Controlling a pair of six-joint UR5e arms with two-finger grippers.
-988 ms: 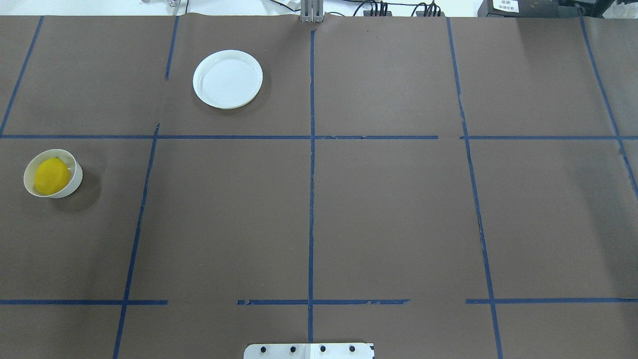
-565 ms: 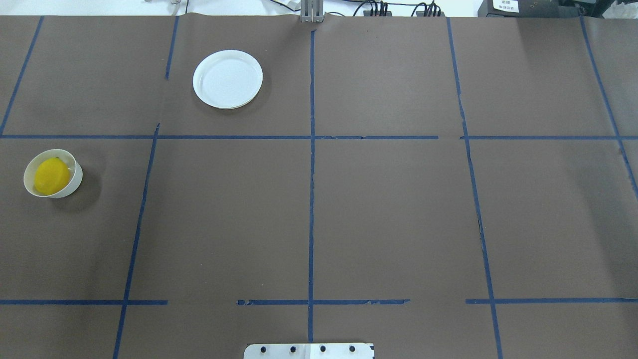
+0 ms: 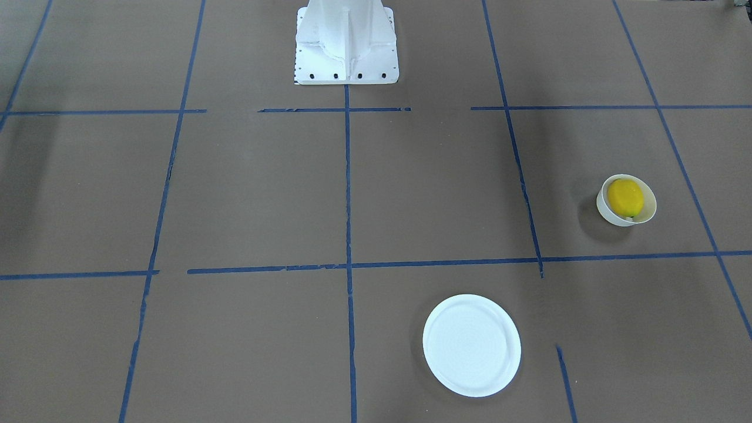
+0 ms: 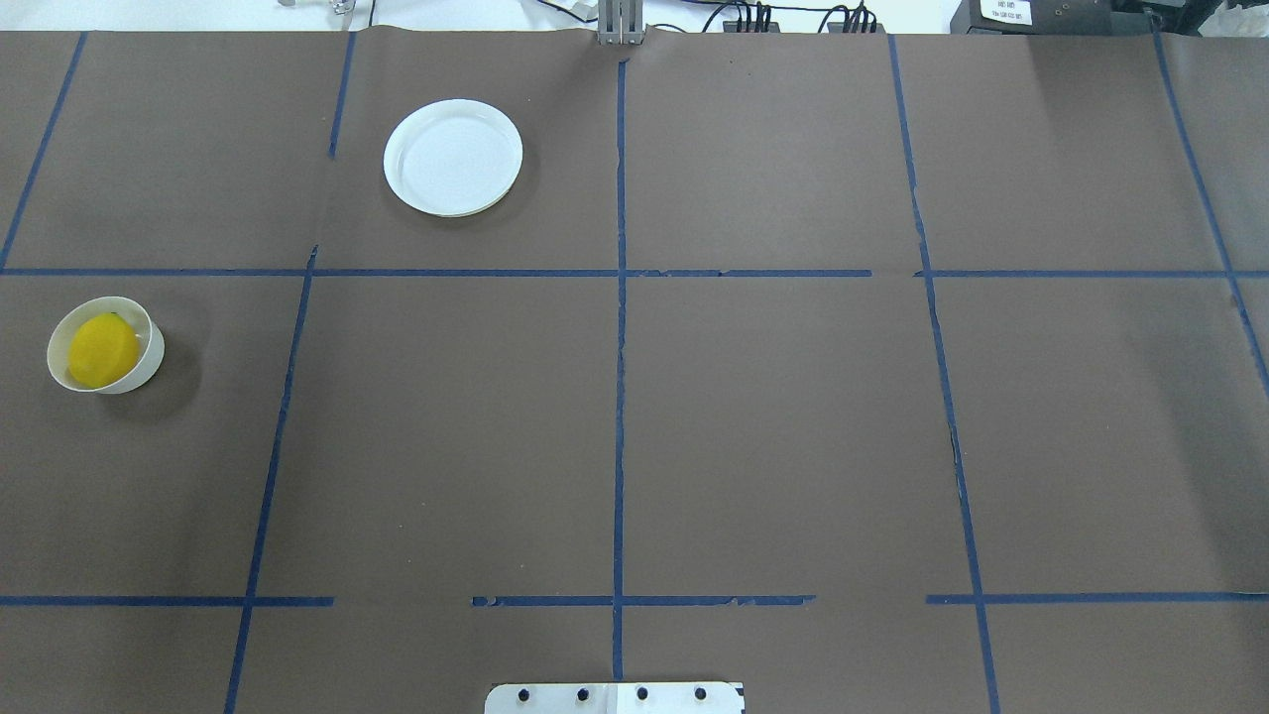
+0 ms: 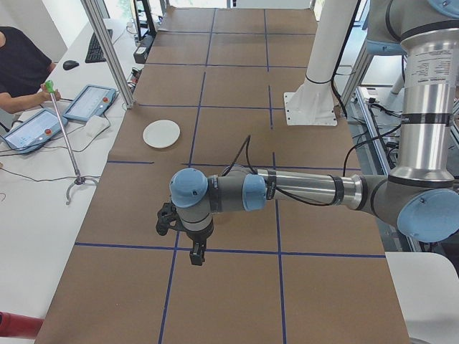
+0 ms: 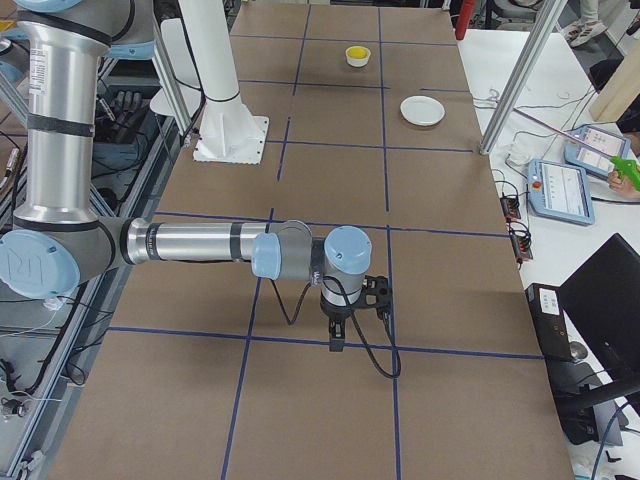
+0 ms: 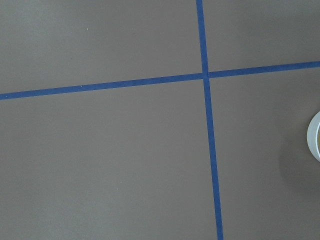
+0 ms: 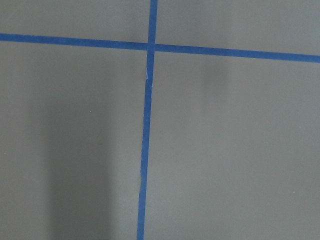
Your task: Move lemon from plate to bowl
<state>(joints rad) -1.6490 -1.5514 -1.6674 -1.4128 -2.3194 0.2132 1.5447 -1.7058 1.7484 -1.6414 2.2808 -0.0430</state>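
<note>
The yellow lemon point(image 4: 103, 349) lies inside the small white bowl point(image 4: 151, 363) at the table's left side; both also show in the front view, lemon point(image 3: 625, 197) and bowl point(image 3: 606, 214). The flat white plate point(image 4: 453, 157) is empty at the far left-centre, and also shows in the front view point(image 3: 472, 345). My left gripper point(image 5: 196, 255) shows only in the exterior left view, held above the table; I cannot tell if it is open or shut. My right gripper point(image 6: 336, 342) shows only in the exterior right view; I cannot tell its state either.
The brown table cover carries a grid of blue tape lines point(image 4: 619, 397). A white stand point(image 3: 346, 41) stands at the near edge. Tablets point(image 5: 86, 104) and an operator sit beyond the table's far edge. A white curved rim point(image 7: 315, 142) shows at the left wrist view's right edge.
</note>
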